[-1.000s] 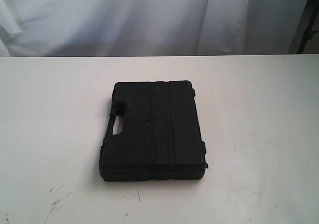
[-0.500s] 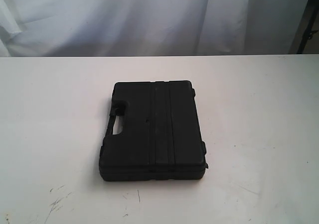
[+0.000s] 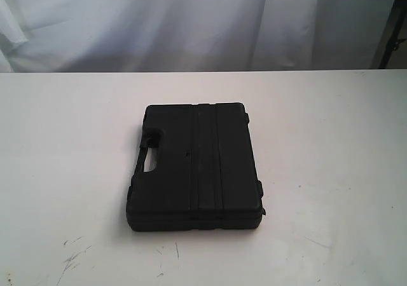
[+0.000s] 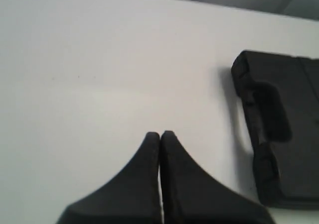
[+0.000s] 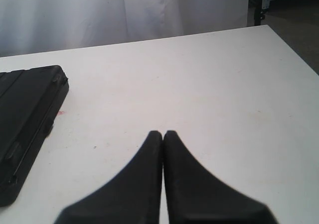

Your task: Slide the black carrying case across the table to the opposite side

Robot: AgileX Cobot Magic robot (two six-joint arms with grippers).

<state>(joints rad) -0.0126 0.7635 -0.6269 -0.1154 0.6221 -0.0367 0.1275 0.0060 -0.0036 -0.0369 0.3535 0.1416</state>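
White scuffed bench (image 3: 337,146), black carrying case (image 3: 197,165) flat at frame centre; left tool (image 4: 160,134), right tool (image 5: 162,133), both pressed together

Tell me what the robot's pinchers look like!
The left gripper has two smooth black fingers, wide at the base and curving to thin rounded tips, like fins. The right gripper looks the same. No cables or markings show.

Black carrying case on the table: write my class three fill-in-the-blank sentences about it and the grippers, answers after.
The black carrying case lies flat on the ____ table.
Its handle faces the ____ side of the exterior view.
The left gripper and right gripper are both ____ (open or shut).
Answers: white; left; shut.
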